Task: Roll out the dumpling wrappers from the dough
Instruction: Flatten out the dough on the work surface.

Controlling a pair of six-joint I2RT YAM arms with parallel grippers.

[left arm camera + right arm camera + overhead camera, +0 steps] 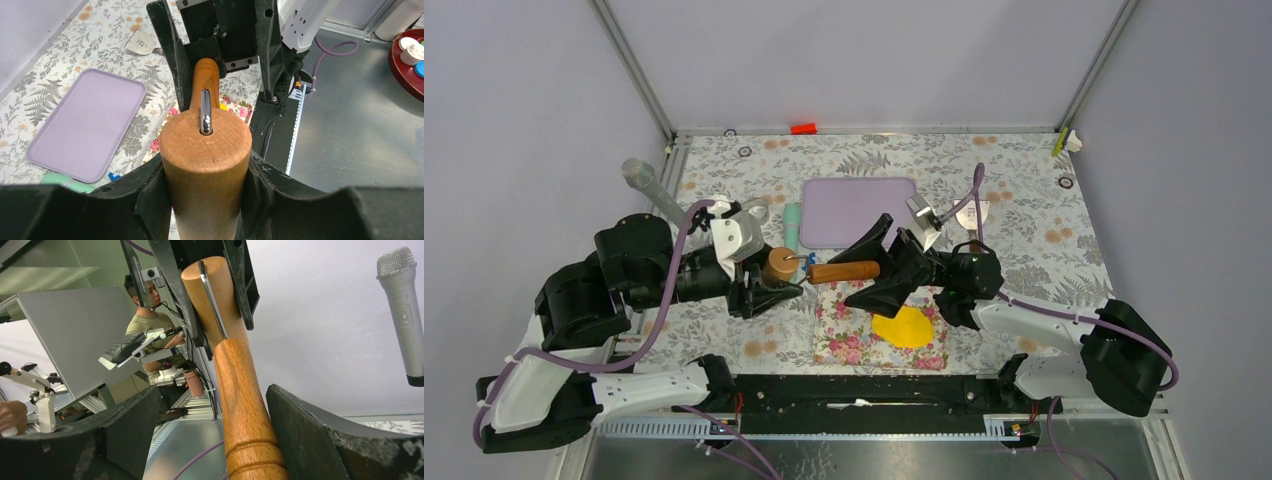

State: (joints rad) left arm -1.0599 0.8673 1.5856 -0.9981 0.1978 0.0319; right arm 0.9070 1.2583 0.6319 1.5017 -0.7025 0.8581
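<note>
A flattened sheet of yellow dough [904, 327] lies on a floral cloth [839, 335] near the table's front. No dumpling wrappers are in view. A wooden rolling pin hangs level above the cloth's far edge. Its thick barrel [779, 266] [205, 150] is clamped in my left gripper [776, 282] [205, 172]. A metal rod joins the barrel to the slim handle [844, 271] [240, 400]. My right gripper [866, 270] [212, 397] stands open around that handle, with a clear gap on one side.
A lilac tray [857, 210] lies behind the rolling pin, with a teal tube [792, 228] at its left edge. A scraper [972, 212] rests at back right. A grey microphone-like object [644, 180] leans at back left. A red piece [803, 128] sits on the rear frame.
</note>
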